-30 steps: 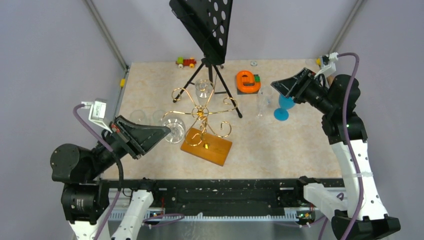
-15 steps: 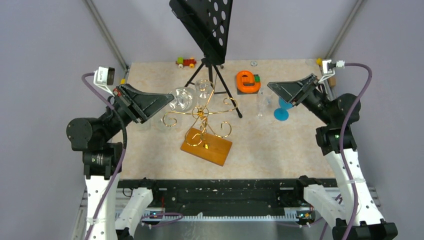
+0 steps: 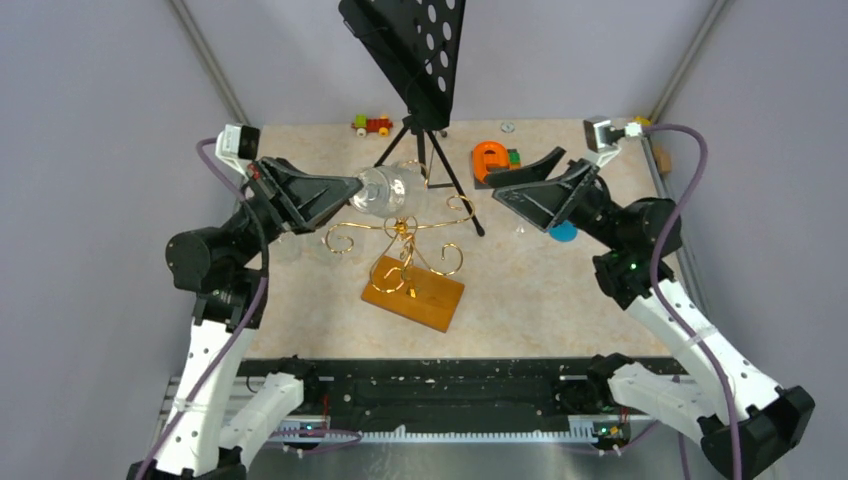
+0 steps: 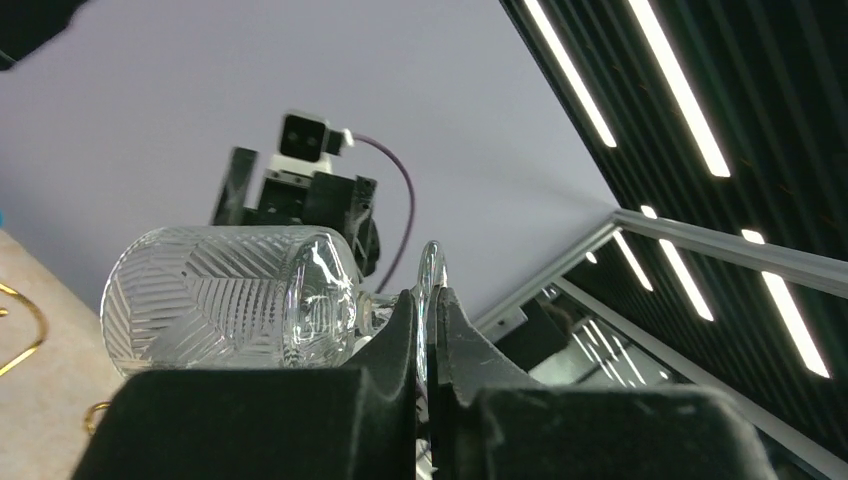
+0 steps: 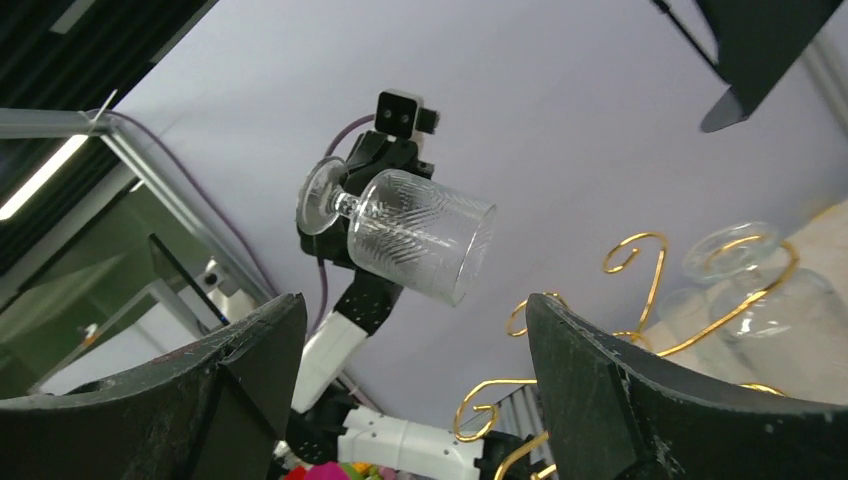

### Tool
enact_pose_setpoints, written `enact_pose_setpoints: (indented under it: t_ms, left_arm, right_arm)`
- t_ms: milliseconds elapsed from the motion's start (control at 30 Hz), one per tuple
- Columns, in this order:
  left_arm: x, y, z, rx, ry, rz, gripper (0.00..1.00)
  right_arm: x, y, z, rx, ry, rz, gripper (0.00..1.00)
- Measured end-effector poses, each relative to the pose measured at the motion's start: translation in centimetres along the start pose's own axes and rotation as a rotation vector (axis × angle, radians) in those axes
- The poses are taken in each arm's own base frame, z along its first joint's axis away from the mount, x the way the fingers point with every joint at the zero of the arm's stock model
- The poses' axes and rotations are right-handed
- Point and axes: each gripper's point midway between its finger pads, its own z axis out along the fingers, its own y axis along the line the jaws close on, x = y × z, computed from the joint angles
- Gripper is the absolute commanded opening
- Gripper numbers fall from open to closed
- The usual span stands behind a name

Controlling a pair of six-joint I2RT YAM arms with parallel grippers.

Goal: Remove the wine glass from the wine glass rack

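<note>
The wine glass rack [image 3: 402, 232] is a gold wire tree on an orange-brown wooden base [image 3: 413, 292] at the table's middle. My left gripper [image 3: 356, 187] is shut on the foot of a clear patterned wine glass [image 3: 385, 190]. It holds the glass on its side in the air, above the rack's back left arms and free of the wire. In the left wrist view the foot [image 4: 431, 272] is pinched between my fingers [image 4: 400, 330], with the bowl [image 4: 230, 300] to the left. My right gripper [image 3: 490, 187] is open and empty, right of the rack. Its wrist view shows the held glass [image 5: 410, 235] and the gold arms [image 5: 640, 270].
A black music stand [image 3: 405, 50] on a tripod stands behind the rack. An orange object [image 3: 490, 160] and a toy train [image 3: 372, 124] lie at the back. A blue glass [image 3: 563, 231] sits under my right arm. Another clear glass [image 5: 760, 290] sits among the rack arms.
My left arm rose and swung to the back, carrying the glass to above the rack's back left arms. My right arm swung left toward the rack, gripper open.
</note>
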Motion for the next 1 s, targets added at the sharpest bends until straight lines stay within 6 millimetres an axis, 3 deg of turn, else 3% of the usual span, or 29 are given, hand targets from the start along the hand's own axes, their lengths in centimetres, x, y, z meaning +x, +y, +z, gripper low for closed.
enact_pose_setpoints:
  t_ms: [233,367,467,900,1000]
  left_arm:
    - [2.7,0.5,2.6,0.078,0.095,-0.116,0.0]
    - [2.7,1.9,3.3,0.067,0.083,-0.128,0.0]
    - [2.4,1.8,3.4,0.082,0.06,-0.115,0.0]
    - [2.2,-0.8,2.9,0.202,0.041,-0.085,0.0]
    - [2.3,-0.9,2.8,0.226,0.04,-0.111,0.0]
  right_arm:
    - [3.7,-0.3,3.3,-0.077,0.057,0.107,0.82]
    - [4.2,0.3,3.8,-0.113,0.056,0.121,0.81]
    - [4.2,0.8,3.9,-0.142,0.047,0.127,0.78]
    - [5.2,3.4,4.5,-0.317,0.077,0.19,0.48]
    - [5.2,4.0,4.7,-0.362,0.075,0.187,0.36]
